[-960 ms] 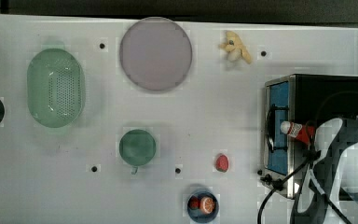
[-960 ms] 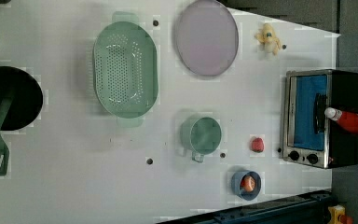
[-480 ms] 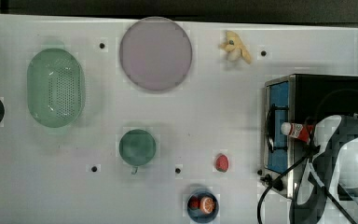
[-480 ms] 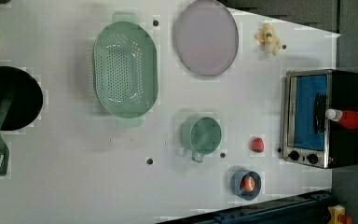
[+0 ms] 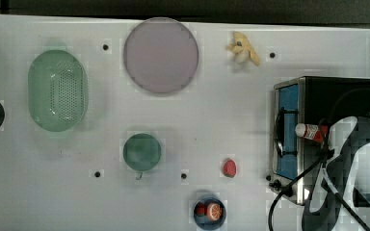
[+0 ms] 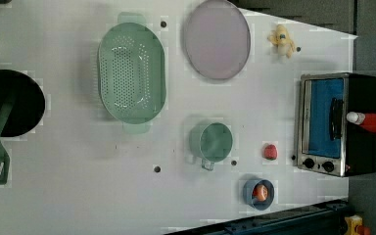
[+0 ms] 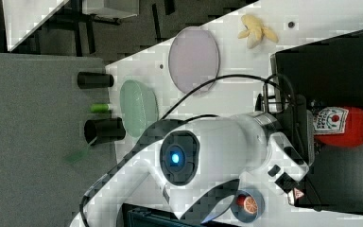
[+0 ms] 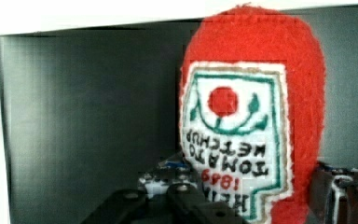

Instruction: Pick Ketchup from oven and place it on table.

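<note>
The Ketchup, a red bottle with a white cap and label, rests on the black top of the oven, its cap toward the door side. It also shows in the left view as Ketchup on the oven, and in the right view as Ketchup. My gripper is shut on the Ketchup, with dark fingers on both sides of its lower body. The white arm reaches over the oven. The white table lies beyond the oven's door.
On the table are a pale-purple plate, a green colander, a green cup, a small red piece, a blue bowl with fruit and a yellow toy. Black cables hang near the oven's knob end.
The arm has shifted slightly over the oven's back part. The Ketchup stays in about the same place on the oven top.
</note>
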### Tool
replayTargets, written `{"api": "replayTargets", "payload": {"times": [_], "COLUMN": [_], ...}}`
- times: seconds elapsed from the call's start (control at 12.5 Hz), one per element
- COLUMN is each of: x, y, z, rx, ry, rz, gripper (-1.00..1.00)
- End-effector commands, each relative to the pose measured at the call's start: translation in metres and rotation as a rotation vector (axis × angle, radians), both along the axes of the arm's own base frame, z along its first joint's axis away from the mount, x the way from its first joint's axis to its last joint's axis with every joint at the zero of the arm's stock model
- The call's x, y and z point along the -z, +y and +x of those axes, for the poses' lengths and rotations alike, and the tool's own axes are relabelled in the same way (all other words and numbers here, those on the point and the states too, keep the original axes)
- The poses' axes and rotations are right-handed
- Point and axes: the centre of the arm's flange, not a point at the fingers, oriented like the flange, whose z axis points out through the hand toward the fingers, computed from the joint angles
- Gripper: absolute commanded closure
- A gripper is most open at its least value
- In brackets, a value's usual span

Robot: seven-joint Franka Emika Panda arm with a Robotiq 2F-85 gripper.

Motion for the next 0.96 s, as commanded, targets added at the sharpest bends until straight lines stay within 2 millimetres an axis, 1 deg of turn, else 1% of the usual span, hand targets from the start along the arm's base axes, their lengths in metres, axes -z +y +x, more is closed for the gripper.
{"api": "replayTargets", "payload": {"times": [0.08,0.16,0.24,0.32,0.4,0.48,0.64,0.72,0.8,0.88,0.96], "x": [-0.132,-0.16,-0.184,-0.203,-0.216,-0.225,-0.24,-0.244,-0.244,-0.24,-0.231], "y": [0.044,0.069,0.092,0.117,0.144,0.173,0.233,0.263,0.292,0.321,0.347], "z": [0.044,0.053,0.058,0.062,0.065,0.069,0.078,0.084,0.091,0.097,0.101], "rx": [-0.281,-0.325,-0.365,-0.408,-0.456,-0.51,-0.62,-0.675,-0.729,-0.778,-0.816], "ry": [-0.081,-0.08,-0.078,-0.071,-0.061,-0.053,-0.061,-0.066,-0.063,-0.052,-0.03], "rz": [-0.061,-0.029,0.0,0.032,0.065,0.092,0.115,0.117,0.118,0.122,0.129], "gripper": [-0.29,-0.29,-0.29,-0.29,-0.29,-0.29,-0.29,-0.29,-0.29,-0.29,-0.29]}}
